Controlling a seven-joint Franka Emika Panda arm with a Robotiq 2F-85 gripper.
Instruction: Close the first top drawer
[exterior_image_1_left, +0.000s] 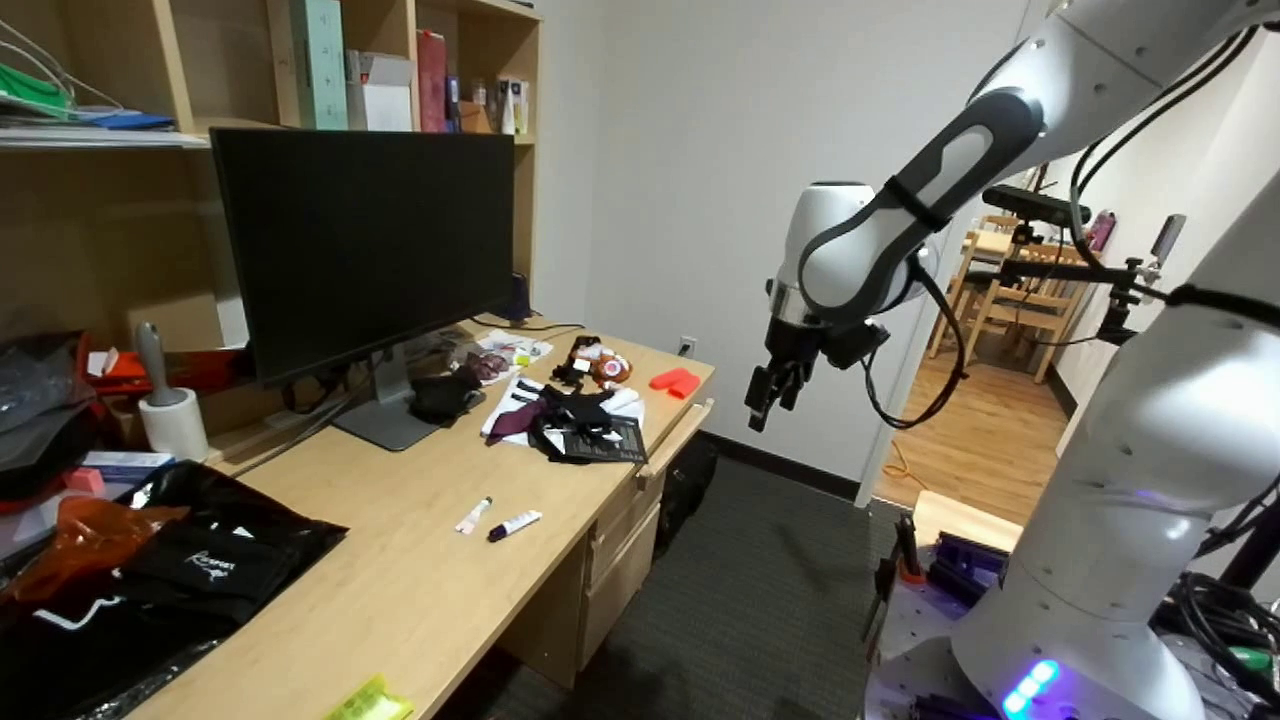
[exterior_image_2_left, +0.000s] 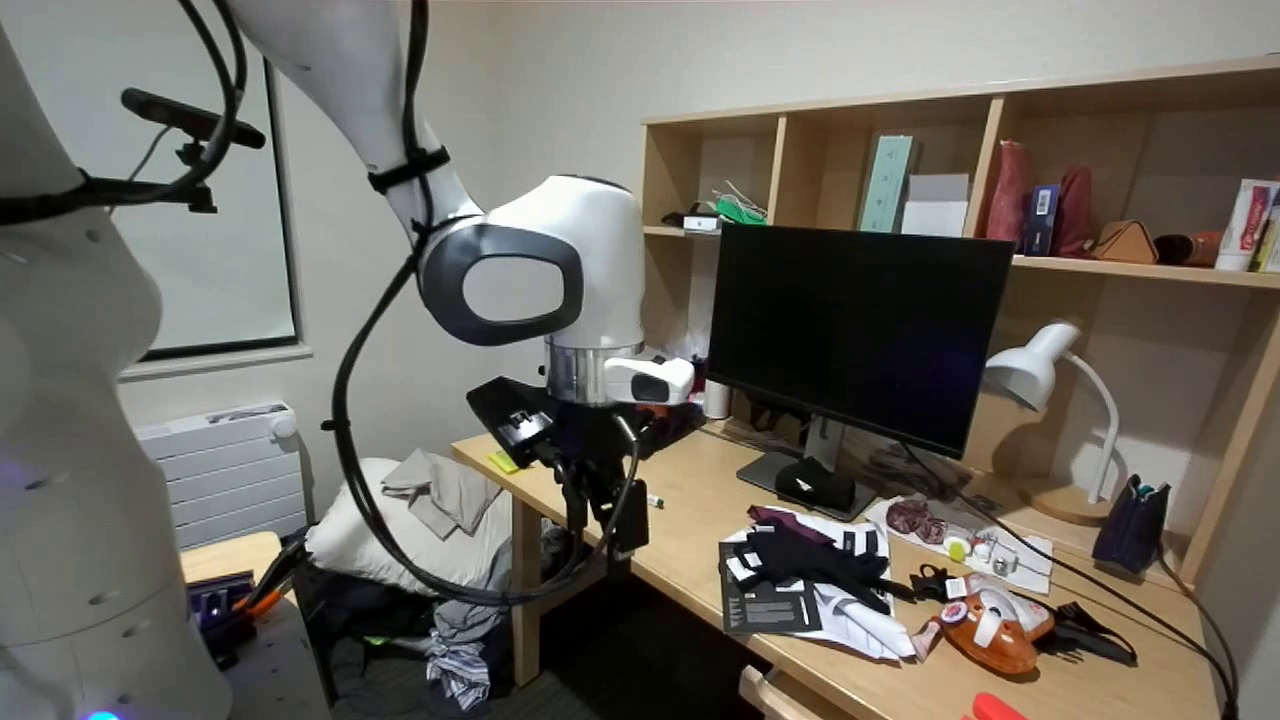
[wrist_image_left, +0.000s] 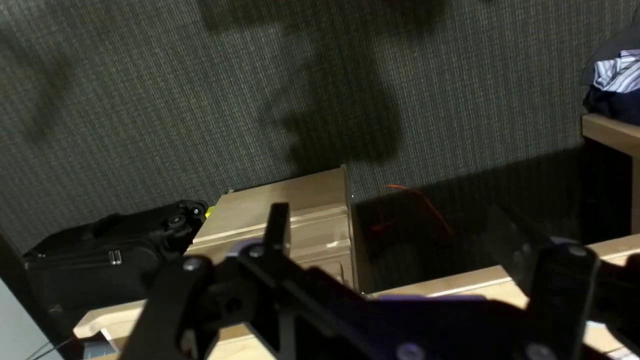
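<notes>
The first top drawer is a shallow, pale beige wood drawer under the desk's front edge, pulled partly out. Its front (exterior_image_1_left: 683, 436) juts past the tabletop in an exterior view, and its near end (exterior_image_2_left: 775, 692) shows at the bottom of an exterior view. In the wrist view the drawer front (wrist_image_left: 111, 317) is at the lower left, partly hidden by a finger. My gripper (exterior_image_1_left: 772, 402) is open and empty, pointing down in mid-air off the desk's front. It is apart from the drawer. It also shows in an exterior view (exterior_image_2_left: 602, 530) and in the wrist view (wrist_image_left: 397, 225).
Lower drawer fronts (exterior_image_1_left: 622, 580) stand below the top drawer. The desk (exterior_image_1_left: 420, 530) holds a monitor (exterior_image_1_left: 375, 250), dark clothing (exterior_image_2_left: 810, 560), an orange-brown item (exterior_image_2_left: 990, 640) and small tubes (exterior_image_1_left: 515, 525). A black bag (wrist_image_left: 100, 255) lies on the floor beside the cabinet.
</notes>
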